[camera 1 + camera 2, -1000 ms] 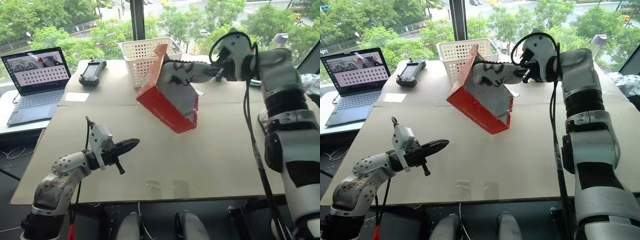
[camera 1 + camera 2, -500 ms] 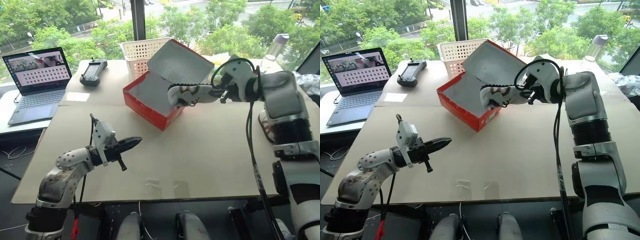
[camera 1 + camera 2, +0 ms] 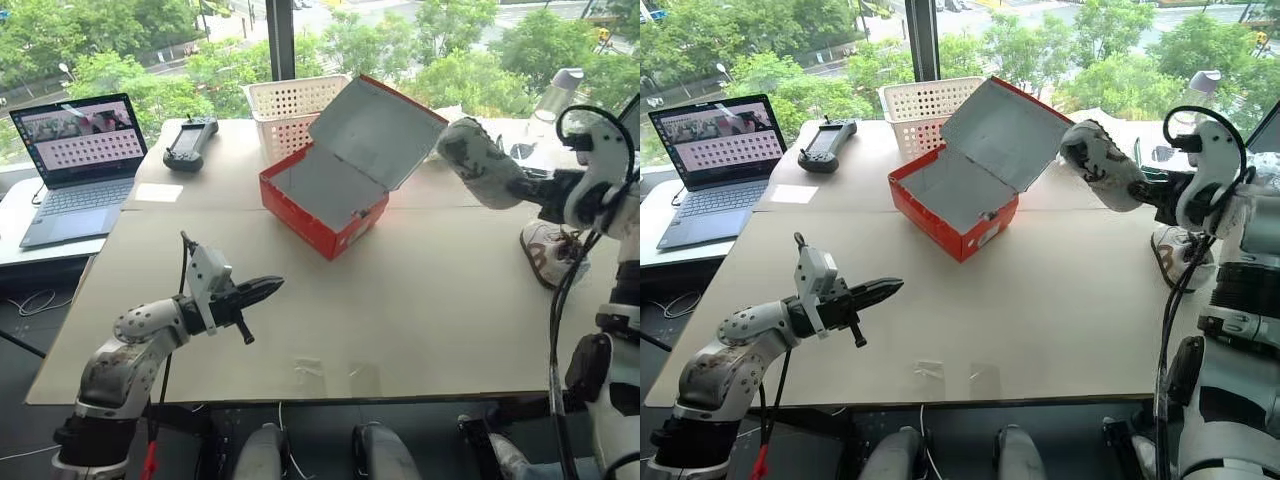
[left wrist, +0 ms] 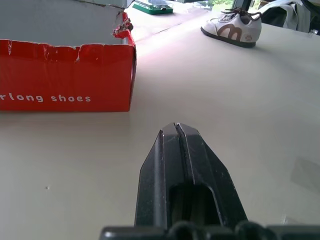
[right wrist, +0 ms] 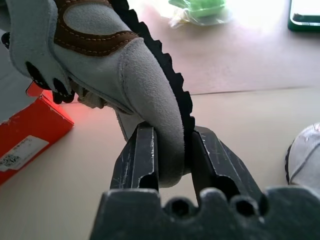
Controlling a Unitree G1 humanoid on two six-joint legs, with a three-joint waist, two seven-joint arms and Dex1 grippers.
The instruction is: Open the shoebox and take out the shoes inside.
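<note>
Shoe [image 5: 125, 65] between right tool [image 5: 172, 150] fingers

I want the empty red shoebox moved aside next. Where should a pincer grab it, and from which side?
Take the shoebox by its near front wall, coming from above. The lid stands open toward the back right, so that thin upright rim is exposed and fits between narrow fingers. The torn corner looks weaker; avoid it.
</note>
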